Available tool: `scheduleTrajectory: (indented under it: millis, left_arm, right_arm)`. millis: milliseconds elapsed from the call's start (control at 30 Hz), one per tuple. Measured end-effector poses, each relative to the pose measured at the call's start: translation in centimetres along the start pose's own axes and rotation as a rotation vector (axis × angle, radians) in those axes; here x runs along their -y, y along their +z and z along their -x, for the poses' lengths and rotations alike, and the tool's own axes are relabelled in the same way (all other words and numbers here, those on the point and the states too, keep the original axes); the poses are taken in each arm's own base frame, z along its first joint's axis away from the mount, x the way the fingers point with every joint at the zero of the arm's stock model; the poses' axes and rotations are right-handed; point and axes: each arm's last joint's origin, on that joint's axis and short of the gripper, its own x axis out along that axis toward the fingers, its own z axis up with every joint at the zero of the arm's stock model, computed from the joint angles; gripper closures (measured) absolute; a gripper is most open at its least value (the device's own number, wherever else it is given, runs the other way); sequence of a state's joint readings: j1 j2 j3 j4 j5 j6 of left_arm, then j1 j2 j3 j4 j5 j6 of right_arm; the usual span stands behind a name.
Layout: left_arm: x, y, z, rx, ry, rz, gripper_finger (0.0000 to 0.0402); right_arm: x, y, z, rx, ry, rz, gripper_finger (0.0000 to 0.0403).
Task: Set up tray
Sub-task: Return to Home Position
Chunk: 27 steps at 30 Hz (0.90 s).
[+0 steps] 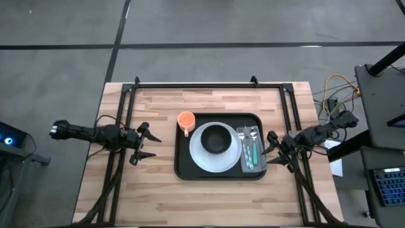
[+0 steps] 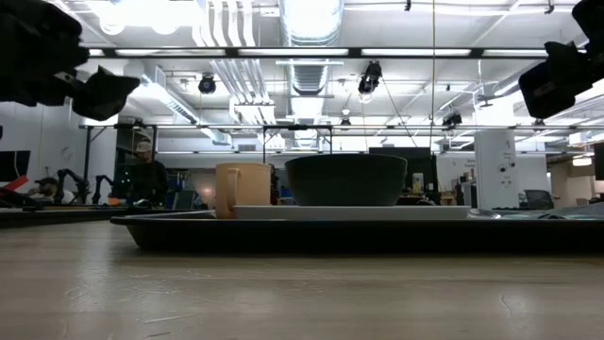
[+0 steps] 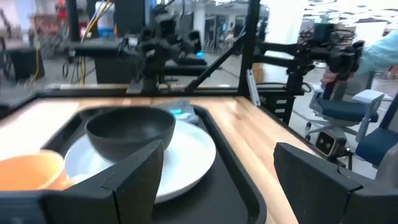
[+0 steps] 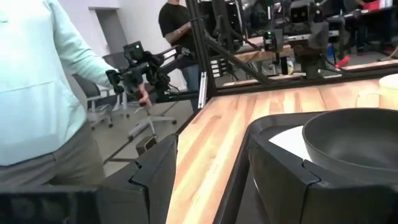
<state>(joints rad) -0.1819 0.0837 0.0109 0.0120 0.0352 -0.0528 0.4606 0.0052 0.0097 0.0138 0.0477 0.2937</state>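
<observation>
A large black tray [image 1: 183, 166] lies in the middle of the wooden table. On it stand a white plate [image 1: 201, 159] carrying a small black bowl [image 1: 217, 137], an orange cup [image 1: 186, 120] by the tray's far left corner, and cutlery [image 1: 250, 147] with a green-handled piece along the right side. My left gripper [image 1: 150, 146] hovers open to the left of the tray. My right gripper [image 1: 272, 149] hovers open just off the tray's right rim. In the low view the cup [image 2: 243, 190] and bowl [image 2: 345, 179] rise above the tray [image 2: 359, 232].
Black frame rails [image 1: 209, 85] run along the table's far edge and down both sides. Bare wood lies at the near side [image 1: 209, 202]. A person in a pale top [image 4: 37, 81] stands beyond the table, seen in the right wrist view. Cables [image 1: 332, 88] hang off to the right.
</observation>
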Motion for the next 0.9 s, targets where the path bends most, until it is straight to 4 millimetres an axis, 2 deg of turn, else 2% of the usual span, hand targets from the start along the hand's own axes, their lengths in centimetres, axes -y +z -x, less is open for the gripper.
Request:
scheduleTrajectory:
  millis: [200,433,900]
  left_arm:
    - [-0.06,-0.29,-0.21,-0.034,0.014,0.037,0.0118]
    - [-0.06,-0.27,-0.21,-0.034,0.014,0.037,0.0118]
    - [-0.06,-0.25,-0.22,-0.032,0.014,0.037,0.0118]
  right_arm:
    - [-0.01,-0.03,-0.01,-0.004,0.005,0.019,0.0216]
    - [-0.05,-0.07,-0.02,-0.014,0.021,-0.069,0.0216]
    - [-0.05,-0.08,-0.02,-0.014,0.019,-0.044,0.0215]
